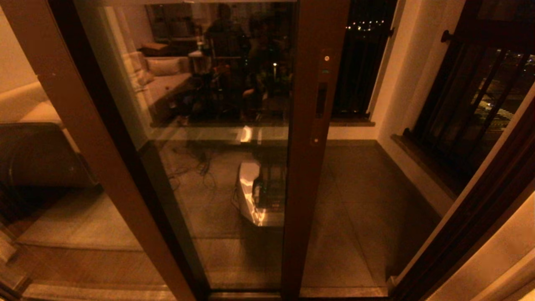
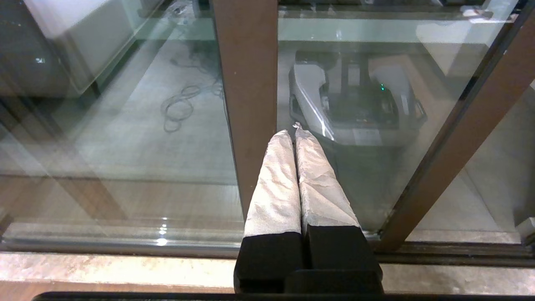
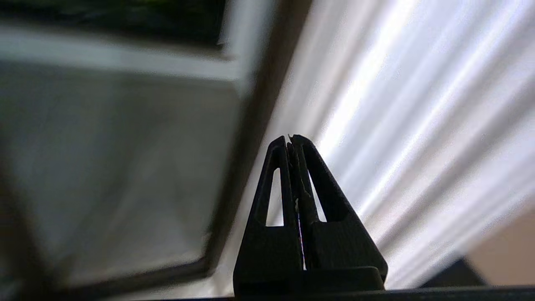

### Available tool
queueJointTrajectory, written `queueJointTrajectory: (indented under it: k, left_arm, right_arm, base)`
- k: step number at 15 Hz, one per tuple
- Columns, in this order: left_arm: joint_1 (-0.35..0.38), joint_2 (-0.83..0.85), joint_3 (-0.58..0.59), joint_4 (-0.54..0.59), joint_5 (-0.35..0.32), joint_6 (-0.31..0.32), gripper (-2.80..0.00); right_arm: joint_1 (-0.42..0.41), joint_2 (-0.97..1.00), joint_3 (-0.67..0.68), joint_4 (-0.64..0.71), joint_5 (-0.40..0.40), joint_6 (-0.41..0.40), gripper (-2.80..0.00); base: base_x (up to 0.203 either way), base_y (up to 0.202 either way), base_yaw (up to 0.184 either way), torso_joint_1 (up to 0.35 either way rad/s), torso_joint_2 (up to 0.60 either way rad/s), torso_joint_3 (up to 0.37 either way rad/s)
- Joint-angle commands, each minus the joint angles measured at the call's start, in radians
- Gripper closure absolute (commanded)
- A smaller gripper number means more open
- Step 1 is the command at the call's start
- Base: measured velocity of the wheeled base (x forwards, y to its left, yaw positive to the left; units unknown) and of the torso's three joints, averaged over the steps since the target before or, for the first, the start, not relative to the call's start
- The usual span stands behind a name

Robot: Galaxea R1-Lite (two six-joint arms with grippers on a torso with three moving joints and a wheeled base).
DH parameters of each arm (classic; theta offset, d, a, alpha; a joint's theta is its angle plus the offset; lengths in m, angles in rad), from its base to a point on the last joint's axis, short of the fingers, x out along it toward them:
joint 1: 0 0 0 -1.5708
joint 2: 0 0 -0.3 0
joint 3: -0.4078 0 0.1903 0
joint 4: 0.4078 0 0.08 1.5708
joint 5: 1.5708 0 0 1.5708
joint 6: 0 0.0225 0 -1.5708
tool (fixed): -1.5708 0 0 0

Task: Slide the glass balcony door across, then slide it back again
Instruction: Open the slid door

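Two tools clenched empty: left tool [image 2: 294,133] parked low, right tool [image 3: 291,140] near curtain. Glass balcony door [image 1: 217,146] looks heavy, rigid; push at handle [image 1: 321,99].

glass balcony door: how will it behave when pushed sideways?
The glass balcony door is a tall framed pane, so probably heavy and stiff. It sits in a floor track, so it should slide rather than tip. Its small recessed handle may offer little purchase.
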Motion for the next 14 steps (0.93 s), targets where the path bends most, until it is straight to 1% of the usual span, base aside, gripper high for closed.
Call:
queueJointTrajectory:
  k: [1, 3, 4, 5, 7, 10, 12, 14]
  left_arm:
    - [0.000, -0.002, 0.001, 0.000, 0.000, 0.000, 0.00]
    - [0.000, -0.002, 0.001, 0.000, 0.000, 0.000, 0.00]
    - [0.000, -0.002, 0.001, 0.000, 0.000, 0.000, 0.00]
    - [0.000, -0.002, 0.001, 0.000, 0.000, 0.000, 0.00]
    - [0.000, -0.002, 0.001, 0.000, 0.000, 0.000, 0.00]
    - [0.000, -0.002, 0.001, 0.000, 0.000, 0.000, 0.00]
    - [0.000, -0.002, 0.001, 0.000, 0.000, 0.000, 0.00]
    - [0.000, -0.002, 0.001, 0.000, 0.000, 0.000, 0.00]
  right_arm:
    - [-0.001, -0.096, 0.121, 0.028, 0.181, 0.042, 0.00]
    - [-0.001, -0.101, 0.208, 0.037, 0.392, 0.125, 0.00]
    - [-0.001, -0.101, 0.257, 0.034, 0.436, 0.145, 0.00]
    - [-0.001, -0.102, 0.313, 0.012, 0.452, 0.155, 0.00]
    - [-0.001, -0.102, 0.442, -0.123, 0.453, 0.180, 0.00]
    - [-0.001, -0.102, 0.628, -0.322, 0.398, 0.189, 0.00]
    - [-0.001, -0.102, 0.721, -0.458, 0.352, 0.189, 0.00]
    - [-0.001, -0.102, 0.795, -0.592, 0.335, 0.190, 0.00]
  base:
    - [0.000, 0.000, 0.000, 0.000, 0.00, 0.000]
    - [0.000, 0.000, 0.000, 0.000, 0.00, 0.000]
    - [0.000, 0.000, 0.000, 0.000, 0.00, 0.000]
    - [0.000, 0.000, 0.000, 0.000, 0.00, 0.000]
    - [0.000, 0.000, 0.000, 0.000, 0.00, 0.000]
    - [0.000, 0.000, 0.000, 0.000, 0.00, 0.000]
    - [0.000, 0.000, 0.000, 0.000, 0.00, 0.000]
    - [0.000, 0.000, 0.000, 0.000, 0.00, 0.000]
